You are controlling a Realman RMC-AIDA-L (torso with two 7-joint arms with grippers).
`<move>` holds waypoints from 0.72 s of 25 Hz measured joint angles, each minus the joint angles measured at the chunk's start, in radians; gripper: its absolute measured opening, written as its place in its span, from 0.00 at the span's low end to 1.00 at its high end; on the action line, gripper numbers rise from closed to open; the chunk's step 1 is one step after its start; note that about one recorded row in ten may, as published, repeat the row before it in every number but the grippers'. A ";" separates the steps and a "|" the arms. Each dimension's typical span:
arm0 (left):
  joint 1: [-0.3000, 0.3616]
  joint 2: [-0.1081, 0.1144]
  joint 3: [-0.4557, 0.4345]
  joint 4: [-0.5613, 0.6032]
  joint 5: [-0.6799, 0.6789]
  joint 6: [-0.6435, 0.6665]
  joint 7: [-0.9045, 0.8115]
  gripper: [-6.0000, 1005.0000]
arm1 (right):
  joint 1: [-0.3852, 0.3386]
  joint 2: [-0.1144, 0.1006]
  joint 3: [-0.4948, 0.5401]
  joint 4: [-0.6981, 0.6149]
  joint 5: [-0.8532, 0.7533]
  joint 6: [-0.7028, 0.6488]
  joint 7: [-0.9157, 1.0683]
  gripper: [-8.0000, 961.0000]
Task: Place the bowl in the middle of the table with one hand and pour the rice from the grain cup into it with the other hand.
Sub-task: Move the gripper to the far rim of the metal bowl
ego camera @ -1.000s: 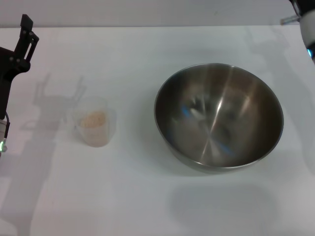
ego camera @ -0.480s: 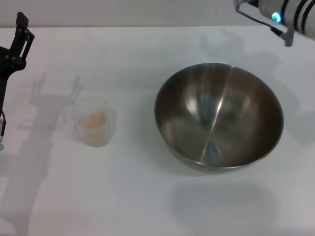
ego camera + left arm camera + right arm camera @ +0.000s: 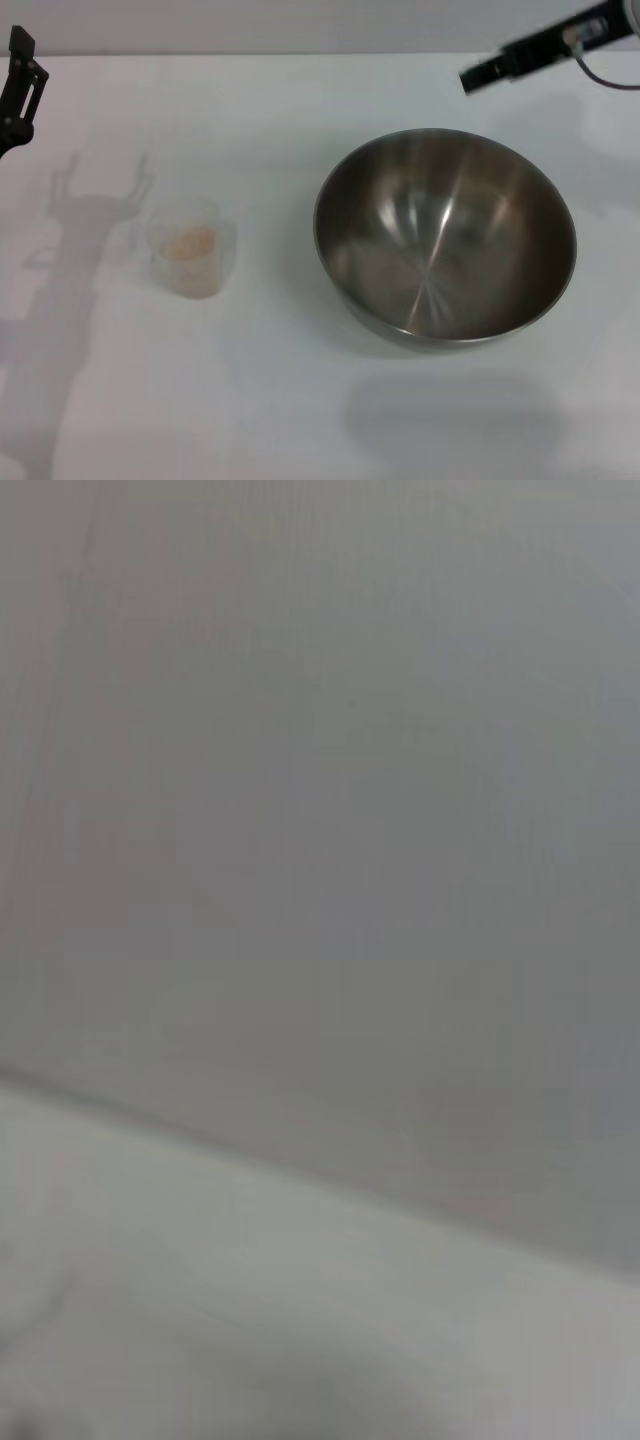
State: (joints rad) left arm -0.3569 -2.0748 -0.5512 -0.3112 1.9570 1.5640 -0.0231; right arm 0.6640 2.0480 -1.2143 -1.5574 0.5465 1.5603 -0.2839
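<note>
The bowl (image 3: 445,238) stands on the table (image 3: 300,400), a little to the right of the middle, and it is empty inside. The grain cup (image 3: 190,247) stands well apart from it on the left side, upright, with the rice (image 3: 189,242) still in it. Neither of them has moved in the last second.

What has changed is the two arms. The right gripper (image 3: 480,75) was only at the far right corner one second ago; now it reaches in over the far part of the table, and its dark tip is above and behind the far rim of the bowl, not touching it. I see it only as one dark bar from the side, so I cannot tell how far its fingers are open; it holds nothing that I can see. The left gripper (image 3: 20,70) has gone the other way: it has drawn back toward the far left corner, and only a small part of it shows at the edge, far from the cup. Its fingers I also cannot judge, and nothing is in them.

The two wrist views show only plain grey and white surface, with none of the task's things.

In my judgement the task is at its very beginning. The right arm seems to come for the bowl, to bring it to the middle. The pouring is not yet begun, and the left arm is not near the cup.
</note>
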 joint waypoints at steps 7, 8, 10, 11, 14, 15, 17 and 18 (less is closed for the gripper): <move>0.009 -0.001 0.001 -0.001 0.001 0.015 0.000 0.87 | 0.066 -0.022 0.025 0.114 -0.085 0.088 -0.085 0.68; 0.009 -0.001 0.001 -0.001 0.001 0.018 0.000 0.87 | 0.073 -0.022 0.023 0.125 -0.102 0.092 -0.094 0.67; 0.011 -0.001 0.001 -0.001 0.001 0.025 0.000 0.87 | 0.084 -0.018 0.019 0.151 -0.129 0.097 -0.112 0.67; 0.012 -0.001 0.001 -0.001 0.001 0.027 0.000 0.87 | 0.088 -0.015 0.019 0.165 -0.137 0.097 -0.122 0.67; 0.014 -0.001 0.001 0.000 0.003 0.029 0.000 0.87 | 0.093 -0.009 0.019 0.206 -0.142 0.092 -0.150 0.67; 0.014 -0.001 0.001 0.000 0.003 0.029 0.000 0.87 | 0.094 -0.007 0.019 0.222 -0.142 0.087 -0.159 0.67; 0.014 -0.001 0.001 -0.001 0.003 0.030 0.000 0.87 | 0.094 -0.006 0.019 0.251 -0.143 0.074 -0.173 0.67; 0.014 -0.001 0.001 -0.002 0.003 0.030 0.000 0.87 | 0.094 -0.005 0.019 0.268 -0.143 0.065 -0.179 0.67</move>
State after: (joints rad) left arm -0.3432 -2.0755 -0.5506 -0.3134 1.9597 1.5938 -0.0231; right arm 0.7583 2.0432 -1.1957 -1.2898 0.4036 1.6253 -0.4634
